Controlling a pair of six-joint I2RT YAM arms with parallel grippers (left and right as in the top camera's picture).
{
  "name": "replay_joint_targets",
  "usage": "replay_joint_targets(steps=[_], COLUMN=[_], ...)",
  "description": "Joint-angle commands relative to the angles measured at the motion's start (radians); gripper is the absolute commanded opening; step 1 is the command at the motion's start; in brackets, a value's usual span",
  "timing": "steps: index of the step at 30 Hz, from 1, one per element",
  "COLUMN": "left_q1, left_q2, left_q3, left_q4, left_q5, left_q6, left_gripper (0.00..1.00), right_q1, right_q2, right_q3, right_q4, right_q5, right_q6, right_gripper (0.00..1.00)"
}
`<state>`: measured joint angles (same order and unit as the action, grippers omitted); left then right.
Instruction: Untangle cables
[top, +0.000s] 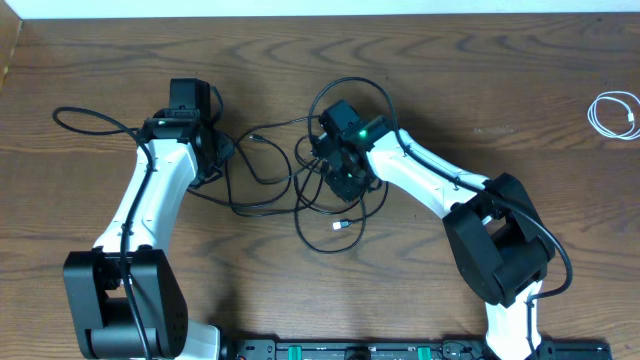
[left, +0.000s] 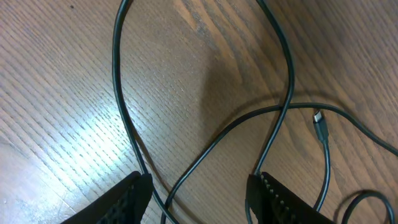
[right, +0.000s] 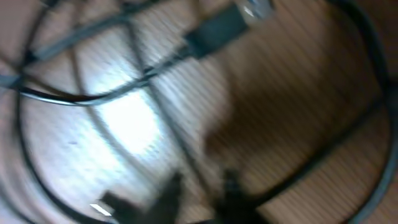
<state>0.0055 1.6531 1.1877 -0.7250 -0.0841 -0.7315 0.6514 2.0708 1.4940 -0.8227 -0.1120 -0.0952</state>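
Observation:
A tangle of black cables (top: 305, 190) lies mid-table, with a small plug end (top: 340, 226) at its near side. My left gripper (top: 215, 150) is at the tangle's left edge. In the left wrist view it (left: 199, 199) is open, held well above the wood, with two black strands (left: 205, 149) running between the fingers and a plug (left: 319, 124) to the right. My right gripper (top: 345, 175) is over the tangle's middle. The right wrist view is blurred: its fingers (right: 200, 186) stand close together with a black strand (right: 168, 124) running down between them. A coiled white cable (top: 612, 115) lies far right.
The wooden table's (top: 480, 80) far edge runs along the top of the overhead view. A thicker black arm wire (top: 90, 122) loops out to the left of the left arm. A black rail (top: 360, 350) lines the near edge.

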Motion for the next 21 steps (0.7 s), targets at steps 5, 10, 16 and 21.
replay_joint_targets(steps=[5, 10, 16, 21], left_q1=[0.002, 0.002, -0.002, -0.005], left_q2=[0.007, 0.007, 0.007, 0.007], left_q3=[-0.007, -0.007, -0.007, -0.007], left_q4=[0.012, 0.015, 0.023, 0.023], left_q5=[0.104, 0.104, 0.279, 0.278], left_q6=[0.014, 0.013, 0.013, 0.013], left_gripper=[0.56, 0.56, 0.71, 0.72], right_q1=[-0.006, -0.006, -0.054, -0.106], right_q2=[-0.018, -0.025, -0.024, -0.023], right_q3=[0.067, 0.105, 0.104, 0.101], right_q4=[-0.021, 0.002, 0.099, 0.09], right_q5=[0.068, 0.069, 0.142, 0.224], right_q6=[0.027, 0.051, 0.245, 0.379], right_gripper=[0.01, 0.01, 0.01, 0.01])
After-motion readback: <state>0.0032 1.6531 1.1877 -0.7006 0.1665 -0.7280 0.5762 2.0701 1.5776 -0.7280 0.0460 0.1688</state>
